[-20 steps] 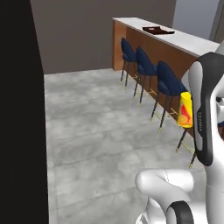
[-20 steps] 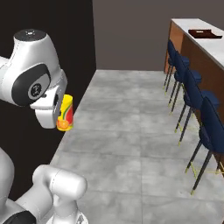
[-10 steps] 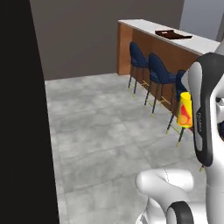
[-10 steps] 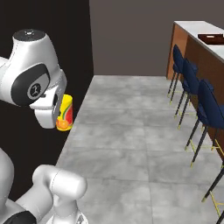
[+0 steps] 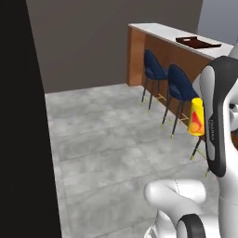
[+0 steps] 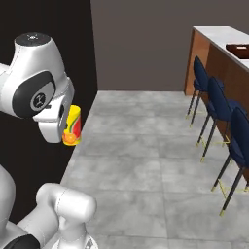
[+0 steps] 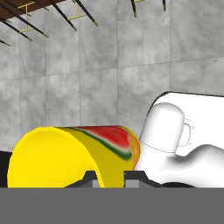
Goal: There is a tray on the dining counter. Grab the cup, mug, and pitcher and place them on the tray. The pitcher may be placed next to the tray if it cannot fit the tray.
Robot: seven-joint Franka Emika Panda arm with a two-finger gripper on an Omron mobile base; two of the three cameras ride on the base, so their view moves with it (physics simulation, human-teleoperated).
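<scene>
I hold the cup (image 5: 196,116), a yellow tumbler with a red-orange mark, in the air beside my arm, above the grey tiled floor. My gripper (image 7: 111,178) is shut on the cup (image 7: 74,153), which lies across the bottom of the hand view. In the right base view the cup (image 6: 73,125) shows against my white hand. The tray (image 5: 197,42) is dark reddish-brown and rests on the dining counter (image 5: 158,31), far off at the upper right. The same tray (image 6: 239,49) sits on that counter (image 6: 216,33) at the right edge. The mug and the pitcher are out of view.
Dark blue stools (image 5: 181,86) on thin legs line the counter's brown front. A tall black panel (image 5: 21,121) runs along the left. Open grey floor (image 6: 146,160) lies ahead.
The whole picture has shifted, so the base has driven on and turned. The counter and stools now sit at a different place in both base views. The cup stays in my shut gripper.
</scene>
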